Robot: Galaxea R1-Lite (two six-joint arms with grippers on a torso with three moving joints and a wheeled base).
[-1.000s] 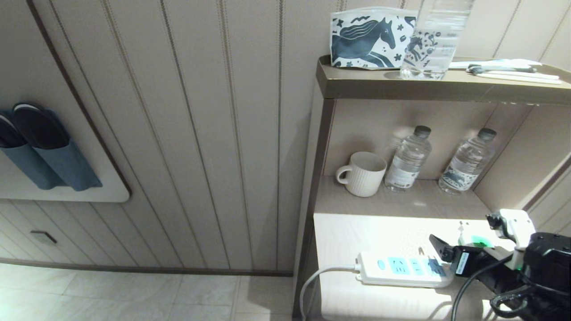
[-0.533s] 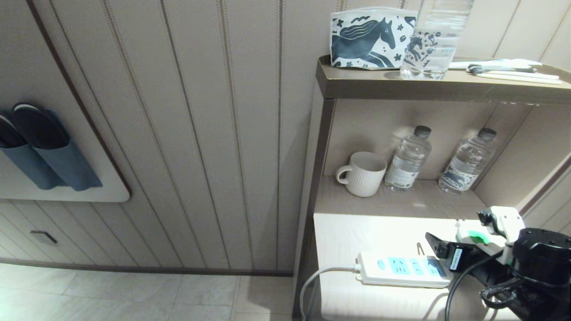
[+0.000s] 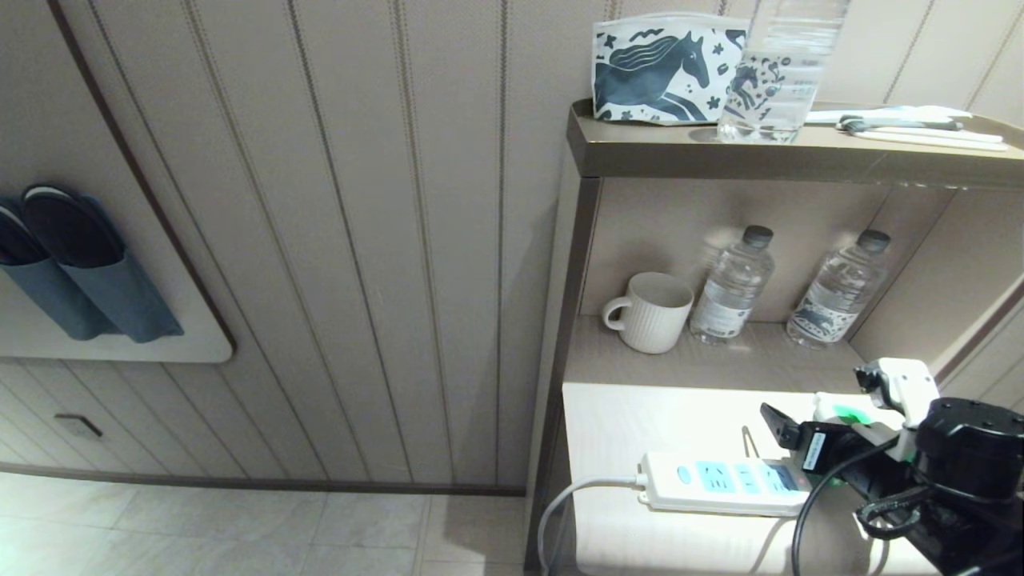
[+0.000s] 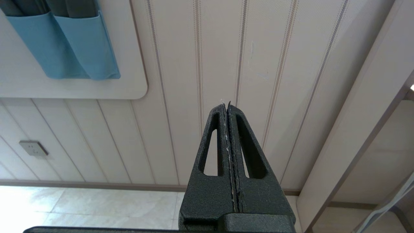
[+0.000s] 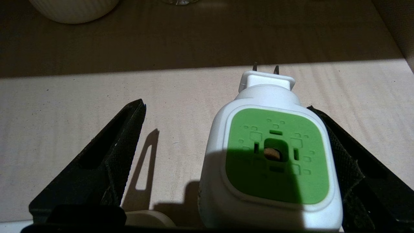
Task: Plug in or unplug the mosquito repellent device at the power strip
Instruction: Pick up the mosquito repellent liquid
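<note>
Head view, power strip (image 3: 724, 484): lying flat along the front edge of the pale counter (image 3: 656, 424), white cord trailing off to the left.
Mosquito repellent device (image 5: 271, 155): unplugged, on the counter just behind the strip's right end, prongs clear of the sockets.
Right gripper (image 5: 236, 161): fingers spread wide; the device rests against one finger, the other stands well apart.
Left gripper (image 4: 228, 113): off by the panelled wall, fingers pressed together, holding nothing.
</note>
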